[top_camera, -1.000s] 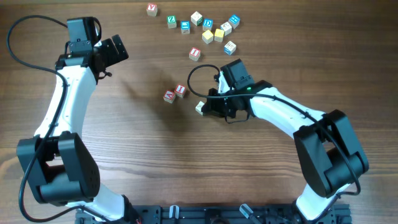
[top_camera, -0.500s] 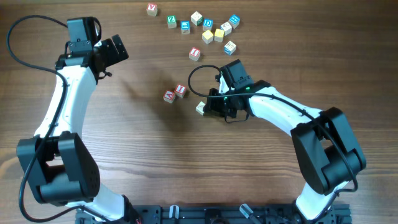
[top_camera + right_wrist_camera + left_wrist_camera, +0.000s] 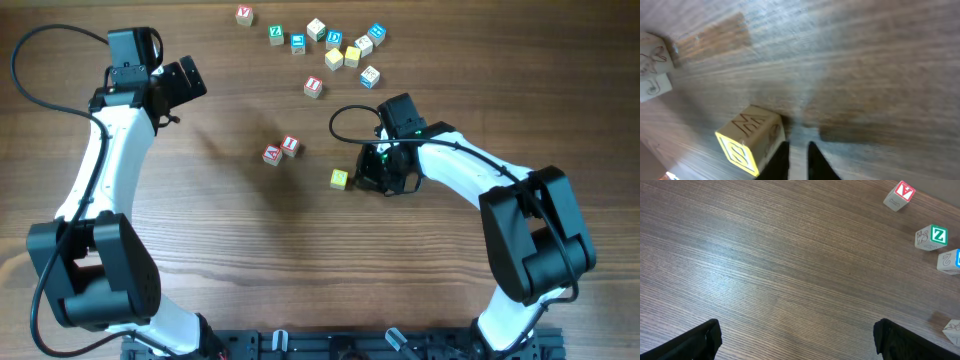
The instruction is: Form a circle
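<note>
No circle of cubes is in view. Mid-table, two red-lettered cubes (image 3: pixel 271 155) (image 3: pixel 290 145) sit side by side, and a yellow-faced cube (image 3: pixel 339 178) (image 3: pixel 747 142) lies alone to their right. My right gripper (image 3: pixel 367 181) (image 3: pixel 797 150) is low over the table just right of the yellow cube. Its fingers stand nearly together with a thin slit and nothing between them; the left finger is beside the cube's side. My left gripper (image 3: pixel 190 80) (image 3: pixel 797 337) hangs wide open over bare wood at the far left, holding nothing.
Several loose letter cubes lie along the table's far edge: a red V cube (image 3: pixel 244 15) (image 3: pixel 900 195), a green Z cube (image 3: pixel 276 33) (image 3: pixel 931 236), blue, yellow and plain ones around (image 3: pixel 345 45), and a red cube (image 3: pixel 313 87). Two pale cubes (image 3: pixel 652 65) show at the right wrist view's left edge.
The right gripper has drawn back to the right. The cube beside it has shifted slightly right and now shows a yellow face on top. The left arm has not moved.
</note>
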You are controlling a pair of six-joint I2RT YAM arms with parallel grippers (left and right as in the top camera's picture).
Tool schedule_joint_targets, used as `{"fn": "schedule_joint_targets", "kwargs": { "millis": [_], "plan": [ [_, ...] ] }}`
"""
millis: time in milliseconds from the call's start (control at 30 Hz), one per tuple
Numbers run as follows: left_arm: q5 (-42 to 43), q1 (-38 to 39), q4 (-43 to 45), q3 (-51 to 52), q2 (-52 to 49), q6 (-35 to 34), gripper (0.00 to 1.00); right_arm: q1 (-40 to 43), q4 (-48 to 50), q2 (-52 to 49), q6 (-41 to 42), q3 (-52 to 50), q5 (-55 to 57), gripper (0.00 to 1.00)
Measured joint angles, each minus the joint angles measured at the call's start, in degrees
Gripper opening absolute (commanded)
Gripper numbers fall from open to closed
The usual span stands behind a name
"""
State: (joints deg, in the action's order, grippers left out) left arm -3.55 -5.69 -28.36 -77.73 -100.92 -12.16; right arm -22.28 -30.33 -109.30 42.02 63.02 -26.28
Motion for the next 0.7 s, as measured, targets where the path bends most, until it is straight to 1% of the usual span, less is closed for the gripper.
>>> {"fn": "schedule_joint_targets", "kwargs": {
  "millis": [33, 200, 267, 333, 400, 433, 500, 633, 700],
  "plan": [
    [0.0, 0.0, 0.0, 0.0, 0.0, 0.0, 1.00, 0.0, -1.3, 0.0, 0.0, 0.1, 0.0, 0.23],
    [0.0, 0.0, 0.0, 0.0, 0.0, 0.0, 1.00, 0.0, -11.5, 0.5, -1.0, 4.8, 2.8, 0.40],
    [0.0, 0.0, 0.0, 0.0, 0.0, 0.0, 1.00, -0.5, -12.3, 2.2, -2.2, 7.1, 4.0, 0.48],
    [0.0, 0.0, 0.0, 0.0, 0.0, 0.0, 1.00, -2.4, -12.2, 3.7, -3.1, 8.1, 6.0, 0.60],
    [0.0, 0.0, 0.0, 0.0, 0.0, 0.0, 1.00, -4.8, -12.3, 3.9, -3.5, 8.2, 8.9, 0.63],
    [0.0, 0.0, 0.0, 0.0, 0.0, 0.0, 1.00, -6.3, -12.2, 3.9, -3.2, 8.2, 10.5, 0.69],
    [0.0, 0.0, 0.0, 0.0, 0.0, 0.0, 1.00, -8.8, -11.0, 3.9, -2.8, 8.2, 13.2, 0.72],
    [0.0, 0.0, 0.0, 0.0, 0.0, 0.0, 1.00, -12.3, -9.5, 3.9, -0.7, 8.2, 18.9, 0.74],
    [0.0, 0.0, 0.0, 0.0, 0.0, 0.0, 1.00, -13.2, -8.4, 3.9, -0.3, 8.2, 20.4, 0.78]
  ]
}}
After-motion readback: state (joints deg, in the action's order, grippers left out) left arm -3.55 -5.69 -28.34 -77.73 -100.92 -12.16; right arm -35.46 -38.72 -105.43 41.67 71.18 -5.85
